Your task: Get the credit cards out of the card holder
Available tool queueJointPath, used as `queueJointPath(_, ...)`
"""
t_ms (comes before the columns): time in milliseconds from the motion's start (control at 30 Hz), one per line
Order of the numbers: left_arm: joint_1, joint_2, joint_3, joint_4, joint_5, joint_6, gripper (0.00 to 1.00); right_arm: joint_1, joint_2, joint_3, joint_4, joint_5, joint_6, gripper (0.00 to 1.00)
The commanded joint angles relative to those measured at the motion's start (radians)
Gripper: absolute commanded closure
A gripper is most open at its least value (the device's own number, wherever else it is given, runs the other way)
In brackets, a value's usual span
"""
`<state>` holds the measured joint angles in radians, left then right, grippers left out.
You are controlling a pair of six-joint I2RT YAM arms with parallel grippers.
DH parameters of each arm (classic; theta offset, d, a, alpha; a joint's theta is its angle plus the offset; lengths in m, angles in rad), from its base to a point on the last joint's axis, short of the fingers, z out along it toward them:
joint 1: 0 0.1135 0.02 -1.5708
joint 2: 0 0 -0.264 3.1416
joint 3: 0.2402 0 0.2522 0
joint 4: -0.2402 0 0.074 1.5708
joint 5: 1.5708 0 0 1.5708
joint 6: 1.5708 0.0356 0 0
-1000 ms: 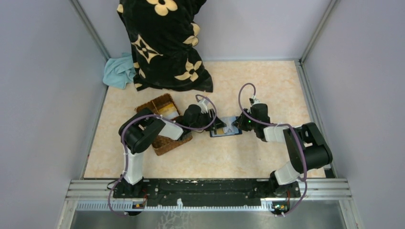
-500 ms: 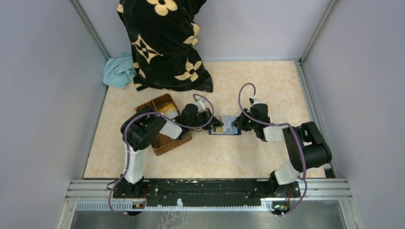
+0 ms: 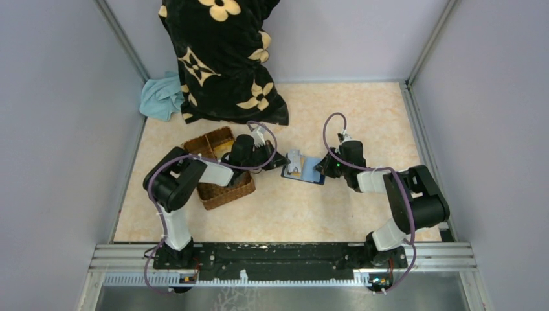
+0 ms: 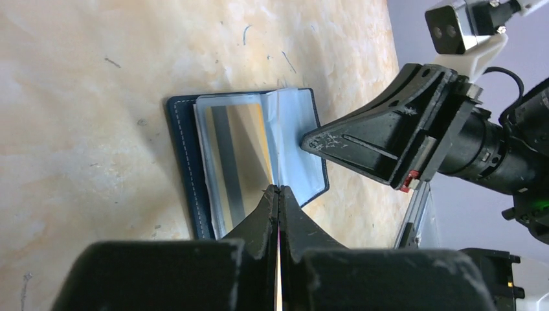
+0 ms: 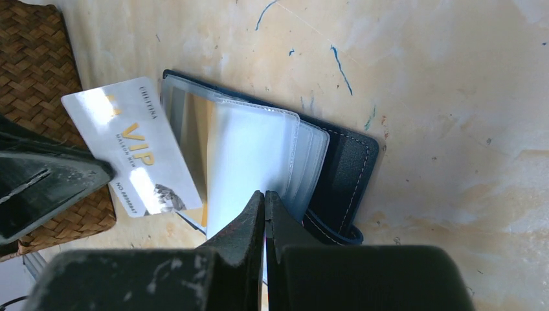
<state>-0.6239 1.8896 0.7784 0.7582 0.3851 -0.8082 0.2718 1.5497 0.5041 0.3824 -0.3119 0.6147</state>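
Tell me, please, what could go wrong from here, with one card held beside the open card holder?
1. The left tool pinches the VIP card only at its edge, so it may slip out.
2. The right tool grips just a thin clear sleeve of the card holder; the holder could drag, or the sleeve could tear.
3. The wicker basket beside the left tool could be bumped.

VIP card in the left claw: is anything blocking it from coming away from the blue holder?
Nothing visible does. The VIP card, pinched in the left gripper, looks fully out of the card holder. The right gripper is shut on a clear sleeve of the holder, beside the card and off its path.
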Motion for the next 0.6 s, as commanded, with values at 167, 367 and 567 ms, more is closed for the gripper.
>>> queueJointPath(167,0.000,-0.086,0.013,0.042,0.073,0.062,1.00,-0.003,-0.023,-0.042,-0.005,-0.029,-0.024,1.00)
queueJointPath(367,0.012,-0.112,0.007,0.084,0.131,0.024,1.00,-0.012,-0.145,-0.106,0.201,-0.177,0.009,1.00)
queueJointPath(567,0.037,-0.132,-0.024,0.206,0.200,-0.050,1.00,-0.030,-0.297,-0.183,0.418,-0.262,0.066,0.85)
